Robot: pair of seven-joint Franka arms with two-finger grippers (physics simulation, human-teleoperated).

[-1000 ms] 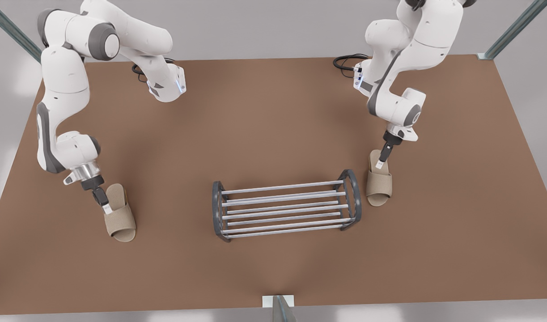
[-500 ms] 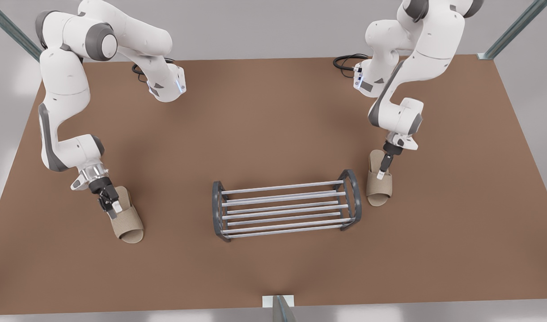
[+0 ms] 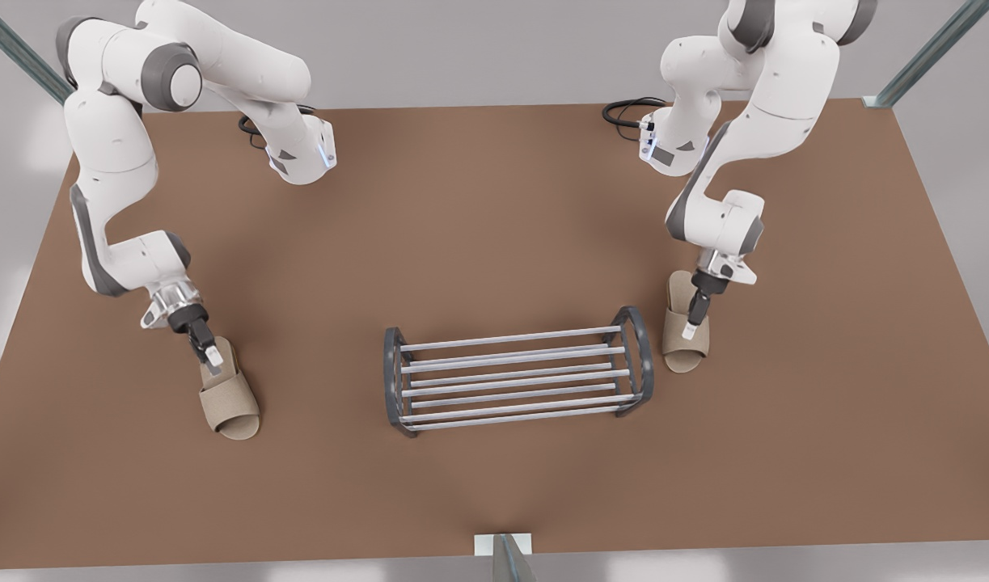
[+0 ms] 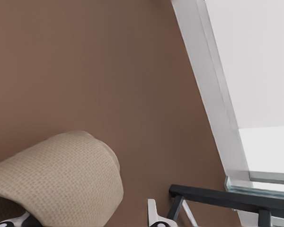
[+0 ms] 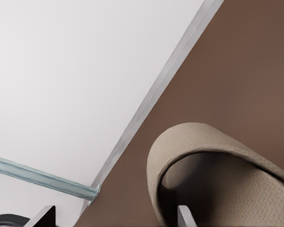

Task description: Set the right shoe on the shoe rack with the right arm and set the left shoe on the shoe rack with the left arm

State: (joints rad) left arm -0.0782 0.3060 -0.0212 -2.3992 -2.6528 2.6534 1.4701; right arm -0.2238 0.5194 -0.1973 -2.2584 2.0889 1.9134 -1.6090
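Beige woven left shoe (image 4: 61, 175) has a wide strap.

Both slippers, one (image 3: 230, 398) at the front view's left and one (image 3: 686, 339) at its right, are beige with a fine woven texture. The rack (image 3: 517, 370) has silver bars between dark grey end frames. The worktop (image 3: 478, 218) is plain brown. Both arms are white with grey joint panels and black end effectors.
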